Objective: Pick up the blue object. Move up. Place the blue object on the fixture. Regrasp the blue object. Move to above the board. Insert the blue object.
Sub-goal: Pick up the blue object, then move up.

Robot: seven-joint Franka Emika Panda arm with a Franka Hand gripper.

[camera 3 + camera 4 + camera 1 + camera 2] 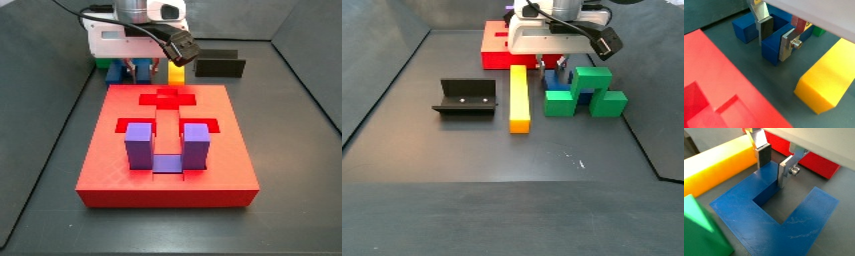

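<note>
While the end effector (773, 164) hangs low with its silver plates straddling one prong of the blue block (777, 215), contact is unclear; the block sits between yellow bar (519, 98) and green block (588, 92), beside the red board (167, 145).

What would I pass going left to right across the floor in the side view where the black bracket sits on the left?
Fixture → long yellow block → green stepped block. The gripper hangs behind, at the blue object, before the board.
</note>
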